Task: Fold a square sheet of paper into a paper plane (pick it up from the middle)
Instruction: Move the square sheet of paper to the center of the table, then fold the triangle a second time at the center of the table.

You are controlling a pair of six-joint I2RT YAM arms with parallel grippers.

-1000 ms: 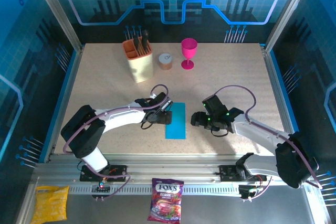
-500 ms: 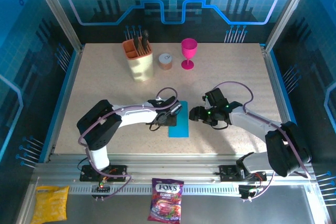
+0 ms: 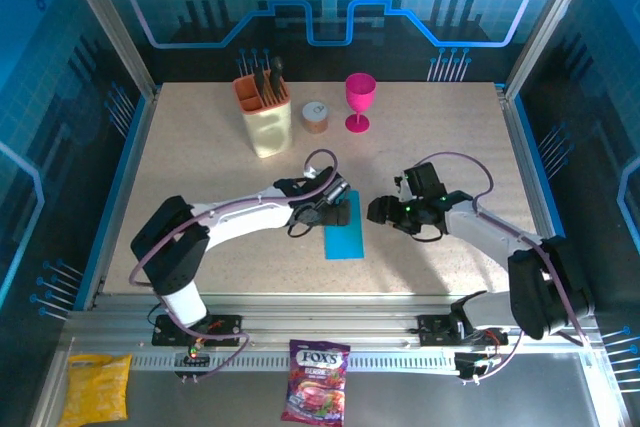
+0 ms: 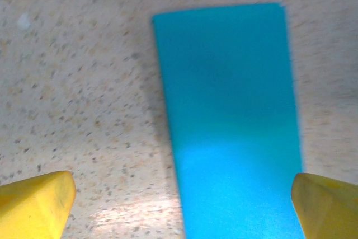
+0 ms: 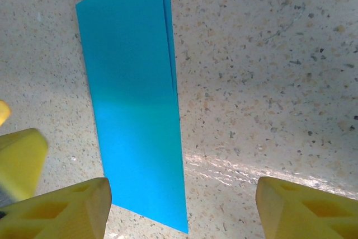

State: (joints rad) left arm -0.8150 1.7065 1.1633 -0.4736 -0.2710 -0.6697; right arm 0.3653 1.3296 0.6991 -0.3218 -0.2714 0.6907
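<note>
In the top view the left tool point(image 3: 332, 213) sits just left of centre frame, its tip over the upper left end of the square sheet of paper point(image 3: 346, 239). This sheet is thin bright cyan-blue paper, already folded into a narrow strip that lies flat on the speckled beige table point(image 3: 200, 167). The strip's long axis runs up and down the frame, leaning slightly. From the left wrist, the left tool point(image 4: 180, 208) stands wide and empty. One yellow fingertip point(image 4: 34, 204) is at the lower left over bare table, and the other is at the lower right, at the strip's right edge. The strip point(image 4: 226, 110) runs from upper centre down past the bottom edge, so it lies off-centre, toward the right-hand finger.

The paper is plain and unmarked, with clean straight edges. In the right wrist view the strip point(image 5: 134, 104) slants from upper centre to the bottom. A thin second layer peeks out along its upper right edge, so the halves do not quite match.

The right tool point(image 3: 383, 213) is just right of the strip in the top view and apart from it. Its jaws point(image 5: 184, 211) are parted and hold nothing, and only the strip's lower end lies between them.

I judge the left arm the nearer. The next move depends on centring its tool across the strip's short width.
</note>
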